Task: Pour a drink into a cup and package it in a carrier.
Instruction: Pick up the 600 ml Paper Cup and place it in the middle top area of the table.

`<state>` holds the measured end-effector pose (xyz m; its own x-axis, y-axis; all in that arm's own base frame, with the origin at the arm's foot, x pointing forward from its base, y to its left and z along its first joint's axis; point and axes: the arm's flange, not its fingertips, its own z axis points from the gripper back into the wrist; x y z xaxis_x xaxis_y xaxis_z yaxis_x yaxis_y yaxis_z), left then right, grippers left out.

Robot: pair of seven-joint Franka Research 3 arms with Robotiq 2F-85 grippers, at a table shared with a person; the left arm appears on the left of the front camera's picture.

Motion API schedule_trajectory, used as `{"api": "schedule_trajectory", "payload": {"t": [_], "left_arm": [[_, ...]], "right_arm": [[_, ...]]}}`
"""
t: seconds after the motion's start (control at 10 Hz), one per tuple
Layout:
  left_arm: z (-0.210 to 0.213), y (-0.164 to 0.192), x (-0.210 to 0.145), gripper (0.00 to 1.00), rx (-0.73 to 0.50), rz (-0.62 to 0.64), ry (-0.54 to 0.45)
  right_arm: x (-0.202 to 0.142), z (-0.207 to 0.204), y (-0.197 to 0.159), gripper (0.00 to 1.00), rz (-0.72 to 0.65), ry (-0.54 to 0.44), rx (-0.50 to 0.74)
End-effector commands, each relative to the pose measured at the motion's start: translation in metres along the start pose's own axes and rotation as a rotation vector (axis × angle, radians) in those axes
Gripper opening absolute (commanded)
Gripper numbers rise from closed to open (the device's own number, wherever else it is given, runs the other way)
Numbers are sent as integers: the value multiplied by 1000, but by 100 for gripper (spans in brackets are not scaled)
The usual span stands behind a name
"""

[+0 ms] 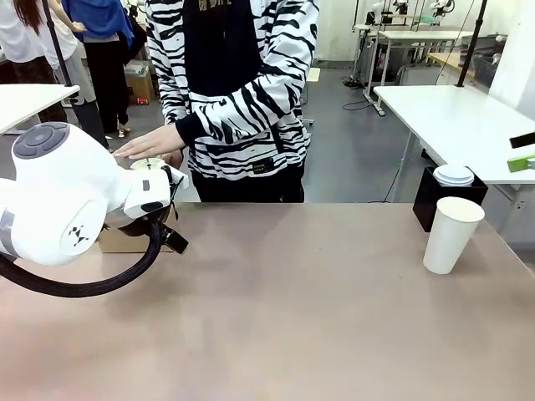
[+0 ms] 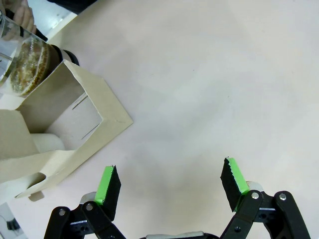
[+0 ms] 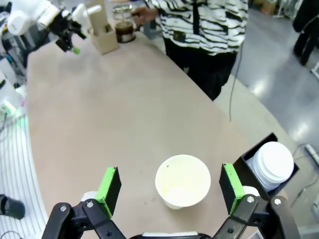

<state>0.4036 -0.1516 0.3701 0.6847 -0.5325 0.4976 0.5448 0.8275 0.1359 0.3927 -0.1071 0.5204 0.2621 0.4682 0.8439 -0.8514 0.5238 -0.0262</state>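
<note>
Over on the left, the left hand [image 2: 172, 181] is hanging above bare desk [image 1: 292, 317] with its fingers spread wide, holding nothing. The brown carrier [image 2: 99, 97] is sitting just beside it. Right behind the carrier, the jar [image 3: 123, 25] is showing its dark drink [image 2: 31, 69], and the person's palm [image 1: 150, 144] is resting on top of it.

Moving across a long open stretch of desk to the right end, the white cup [image 1: 451, 234] is standing upright and looking empty, well apart from the carrier. It is just beside the black box [image 1: 428, 200] with its stack of lids [image 3: 271, 164].

The right hand [image 3: 171, 185] is up to the right of the cup, tilted toward it, wide open, with the rim showing between the two green pads [image 3: 110, 186]; how high above it, I cannot tell.

This is looking like the pick-up of the cup. To do it well, the hand should be coming down at a slant from the right, keeping the cup centred, so both pads are meeting the wall below the rolled rim. It should be squeezing lightly, because paper is going to buckle under a hard pinch. The finger nearest the black box has little room, so no drifting that way
</note>
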Motion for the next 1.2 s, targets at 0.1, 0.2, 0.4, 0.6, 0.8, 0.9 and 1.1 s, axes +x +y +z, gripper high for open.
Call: {"api": "schedule_trajectory", "payload": {"t": [0.1, 0.2, 0.4, 0.6, 0.8, 0.9, 1.1], "left_arm": [[0, 0, 0, 100, -1, 0, -1], [0, 0, 0, 100, -1, 0, -1], [0, 0, 0, 100, -1, 0, -1], [0, 0, 0, 100, -1, 0, -1], [0, 0, 0, 100, -1, 0, -1], [0, 0, 0, 100, -1, 0, -1], [0, 0, 0, 100, -1, 0, -1]], "right_arm": [[4, 7, 1, 100, -23, -4, -3], [3, 1, 2, 100, 1, 10, -2], [-54, 16, -6, 100, 28, -137, 49], [-105, 15, -12, 100, 22, -311, 78], [-152, -7, -16, 100, 12, -420, 92], [-171, -22, -21, 100, -7, -479, 102], [-201, -55, -25, 100, -30, -519, 163]]}}
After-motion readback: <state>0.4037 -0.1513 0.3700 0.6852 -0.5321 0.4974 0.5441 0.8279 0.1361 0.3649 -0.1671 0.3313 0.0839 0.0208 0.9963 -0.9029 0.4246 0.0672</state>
